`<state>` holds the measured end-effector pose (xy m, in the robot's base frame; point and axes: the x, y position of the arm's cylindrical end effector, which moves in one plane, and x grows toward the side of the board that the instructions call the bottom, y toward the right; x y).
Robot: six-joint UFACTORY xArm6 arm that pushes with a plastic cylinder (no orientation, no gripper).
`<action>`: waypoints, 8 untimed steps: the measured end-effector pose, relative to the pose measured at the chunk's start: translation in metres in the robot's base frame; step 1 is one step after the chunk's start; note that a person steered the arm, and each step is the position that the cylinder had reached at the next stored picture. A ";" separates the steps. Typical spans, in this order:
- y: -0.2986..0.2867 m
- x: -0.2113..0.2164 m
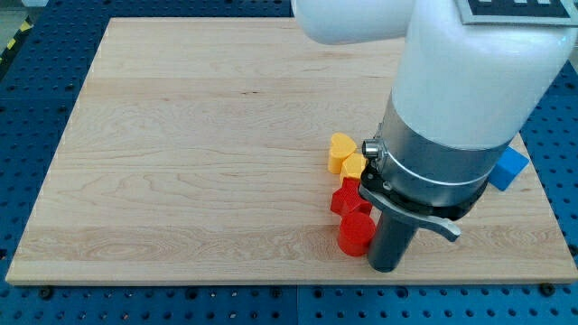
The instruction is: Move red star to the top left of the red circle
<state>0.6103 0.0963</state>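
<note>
The red star (347, 197) lies on the wooden board right of centre, touching the red circle (356, 234), a short red cylinder just below it. My tip (388, 267) is the lower end of the dark rod, at the right side of the red circle, close to or touching it. The arm's white and grey body hides the board above and to the right of the rod.
A yellow heart (340, 150) and a second yellow block (353, 166) sit just above the red star. A blue block (508, 169) shows at the view's right, near the board's (181, 162) right edge, partly hidden by the arm.
</note>
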 end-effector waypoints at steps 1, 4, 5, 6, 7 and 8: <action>0.045 0.008; 0.054 -0.048; 0.011 -0.055; 0.002 -0.086; -0.021 -0.094; -0.065 -0.094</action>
<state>0.5166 0.0316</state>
